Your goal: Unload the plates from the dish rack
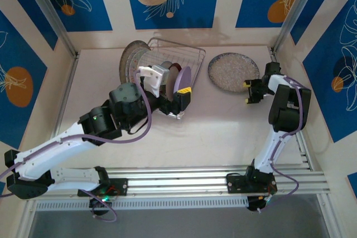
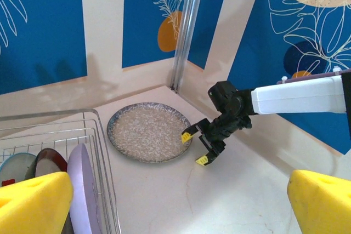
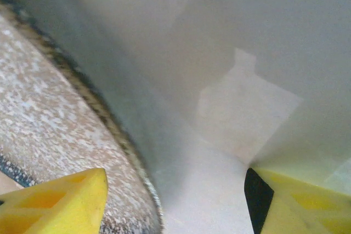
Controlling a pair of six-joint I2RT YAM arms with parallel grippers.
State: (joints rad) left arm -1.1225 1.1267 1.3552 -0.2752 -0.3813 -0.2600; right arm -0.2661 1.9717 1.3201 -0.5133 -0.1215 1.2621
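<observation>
The wire dish rack (image 1: 187, 47) stands at the back centre with plates upright in it: a lilac plate (image 1: 182, 79) at the near end, a dark red one (image 1: 174, 69) behind it, and large pale plates (image 1: 133, 59) leaning at the left end. A speckled grey-brown plate (image 1: 232, 71) lies flat on the table to the rack's right. My right gripper (image 1: 247, 92) is open at this plate's right rim, one fingertip (image 3: 57, 204) over the rim (image 3: 123, 152) and the other beside it. My left gripper (image 2: 175, 212) is open and holds nothing, hovering over the rack's near right corner by the lilac plate (image 2: 81, 187).
Blue-patterned walls close in the table at the back and on both sides. A metal corner post (image 2: 186, 28) stands behind the speckled plate (image 2: 148, 131). Bare table (image 1: 217, 132) stretches in front of the rack (image 2: 96, 135) and the plate.
</observation>
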